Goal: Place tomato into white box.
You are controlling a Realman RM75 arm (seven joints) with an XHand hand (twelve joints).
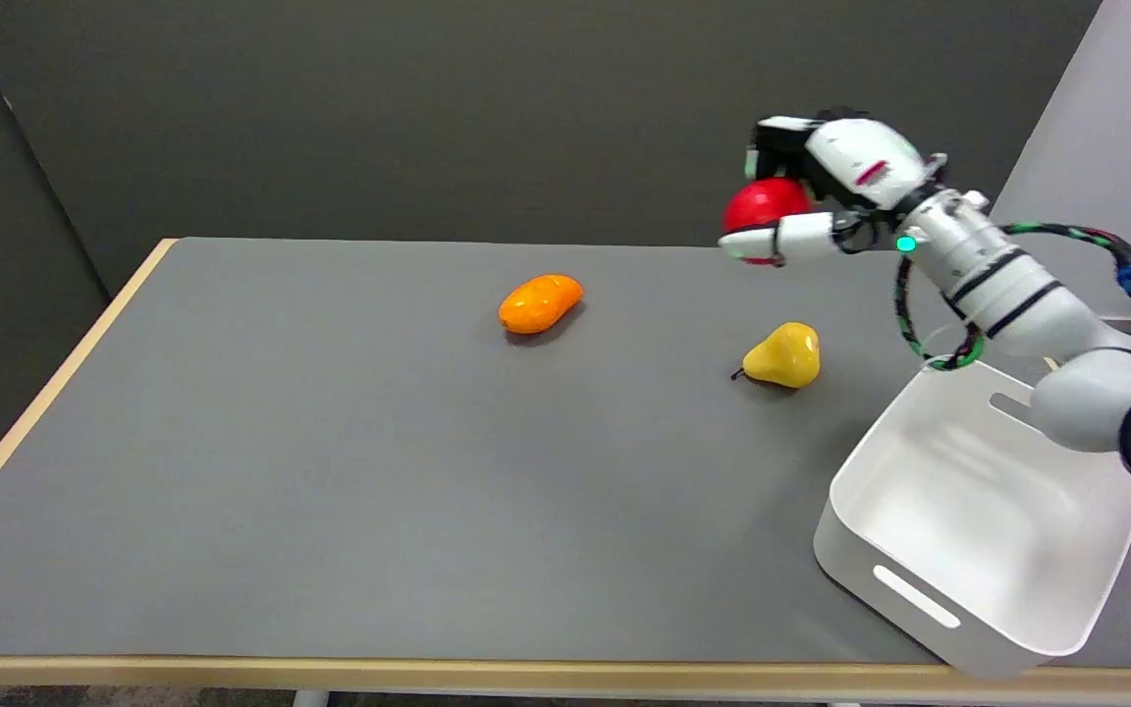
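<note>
Above the far right of the grey table (330, 471), the black-and-white right hand (811, 201) holds the round red tomato (762, 206) aloft, fingers wrapped around it. The open white plastic box (968, 511) sits near right; a yellow pear (783, 355) and orange mango-shaped fruit (540, 302) lie apart.

One tomato (765, 204), one pear (783, 355), one mango (540, 302), one white box (978, 511), one table (330, 471).

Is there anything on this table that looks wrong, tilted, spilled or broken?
Nothing looks spilled or broken. The white box sits turned at an angle and very near the table's front edge. The right hand holds the tomato in the air; the pear and the orange fruit lie on their sides.
</note>
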